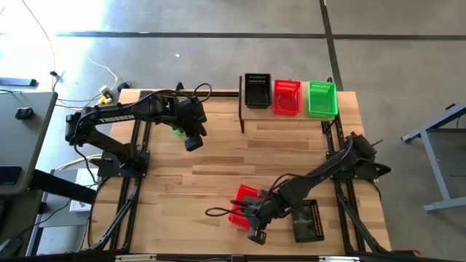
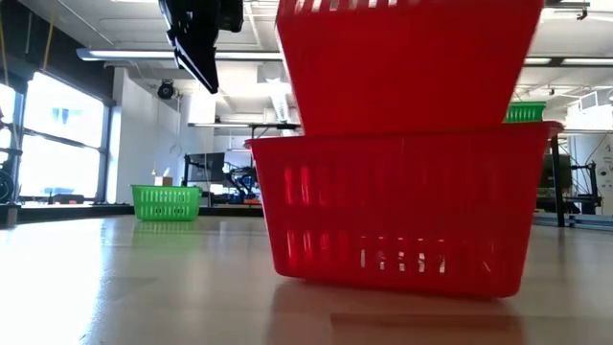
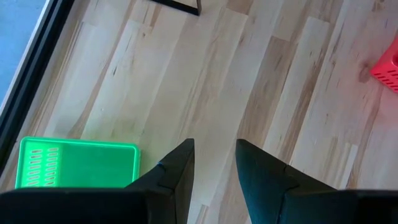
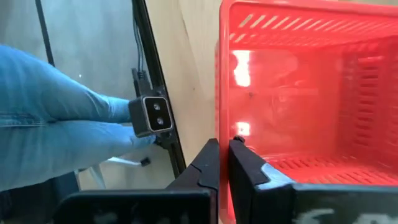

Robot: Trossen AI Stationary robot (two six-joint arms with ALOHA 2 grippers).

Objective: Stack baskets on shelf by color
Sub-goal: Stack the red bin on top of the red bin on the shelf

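On the shelf (image 1: 291,120): one black basket (image 1: 257,89), one red (image 1: 287,97), one green (image 1: 322,99). Right tool (image 4: 224,163) clamped narrow on red basket rim (image 4: 219,93) at worktop front. Left tool (image 3: 214,168) partly open, empty, above green basket (image 3: 78,163). Most stacking left.

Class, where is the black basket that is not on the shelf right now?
In the high view the black basket lies on the table's near right corner, just right of the right tool and the red baskets it grips.
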